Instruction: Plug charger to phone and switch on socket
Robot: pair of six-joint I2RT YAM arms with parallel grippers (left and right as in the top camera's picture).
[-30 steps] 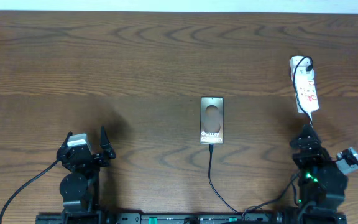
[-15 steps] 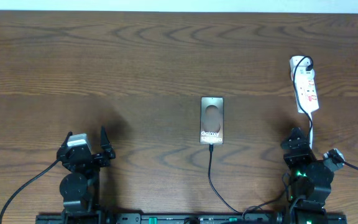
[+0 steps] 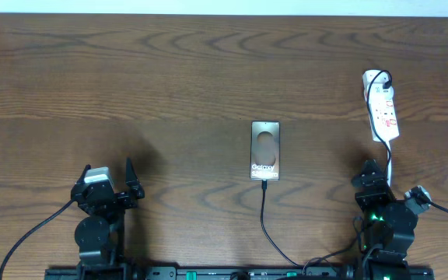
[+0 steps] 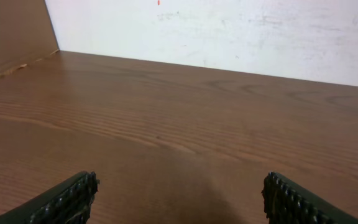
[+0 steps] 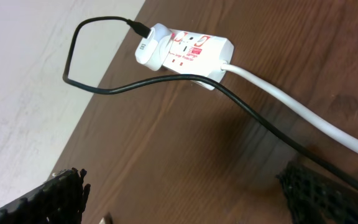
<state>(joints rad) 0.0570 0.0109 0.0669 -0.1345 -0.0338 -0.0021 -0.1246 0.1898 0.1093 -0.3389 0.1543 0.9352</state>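
Note:
The phone point(image 3: 265, 149) lies flat mid-table, its screen showing an oval and "Galaxy". The black charger cable point(image 3: 264, 214) runs from the front edge up to the phone's near end, where its plug touches the phone. The white socket strip point(image 3: 382, 105) with red markings lies at the far right; in the right wrist view the strip point(image 5: 194, 51) carries a white adapter with the black cable point(image 5: 166, 81) looping from it. My right gripper point(image 3: 373, 173) is open and empty, just short of the strip point(image 5: 185, 193). My left gripper point(image 3: 108, 173) is open and empty at the front left point(image 4: 180, 199).
The strip's thick white cord point(image 5: 291, 106) runs toward my right gripper, alongside the black cable. A white wall point(image 4: 229, 31) stands behind the table's far edge. Both arm bases sit at the front edge.
My right gripper lowered toward the table, then held still. The left arm, phone and cable have not moved.

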